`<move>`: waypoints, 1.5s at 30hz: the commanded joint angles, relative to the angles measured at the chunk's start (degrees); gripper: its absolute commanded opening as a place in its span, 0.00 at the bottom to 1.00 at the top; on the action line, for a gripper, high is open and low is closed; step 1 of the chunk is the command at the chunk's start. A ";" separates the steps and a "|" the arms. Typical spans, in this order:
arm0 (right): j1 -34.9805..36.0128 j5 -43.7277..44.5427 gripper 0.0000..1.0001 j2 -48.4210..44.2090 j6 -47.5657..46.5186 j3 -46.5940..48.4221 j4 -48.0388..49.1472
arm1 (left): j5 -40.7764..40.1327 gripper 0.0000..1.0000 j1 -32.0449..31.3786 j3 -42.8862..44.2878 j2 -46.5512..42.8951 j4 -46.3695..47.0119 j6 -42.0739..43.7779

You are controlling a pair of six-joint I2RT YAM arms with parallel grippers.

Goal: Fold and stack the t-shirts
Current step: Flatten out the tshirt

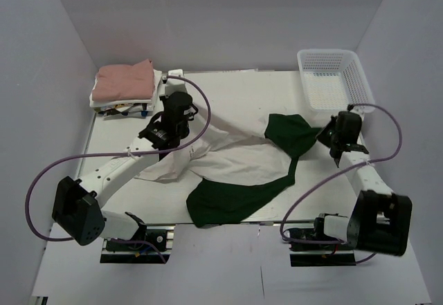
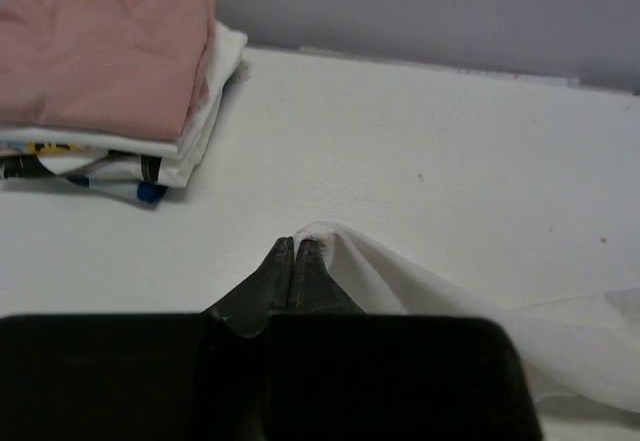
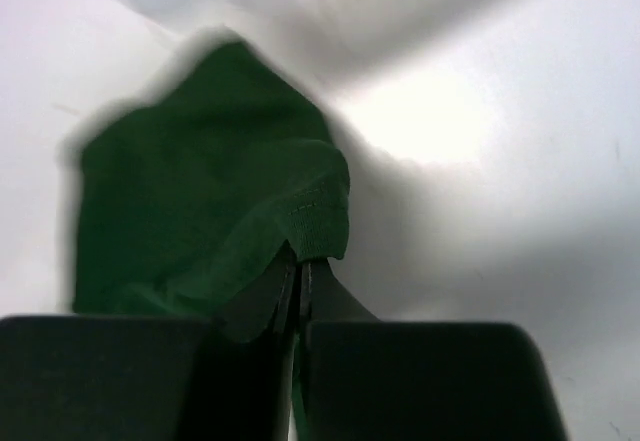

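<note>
the top view looks down from behind over the whole table (image 1: 235,90), while the close, low wrist views face the stack (image 2: 100,71) on the left and the green sleeve (image 3: 200,191) on the right, both shared with it.

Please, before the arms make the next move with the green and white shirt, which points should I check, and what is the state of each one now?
1. Left gripper closed on the white edge of the shirt: ok.
2. Right gripper closed on the hem of the green sleeve: ok.
3. Shirt spread flat on the table: not ok, it lies bunched and twisted.
4. Folded stack apart from the shirt: ok.
5. Each grip holds only one layer of cloth: cannot tell.
</note>
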 commanded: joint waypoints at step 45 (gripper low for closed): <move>1.50 -9.45 0.00 3.56 -17.37 56.16 -6.29 | -4.38 0.00 4.45 24.02 2.32 2.77 13.41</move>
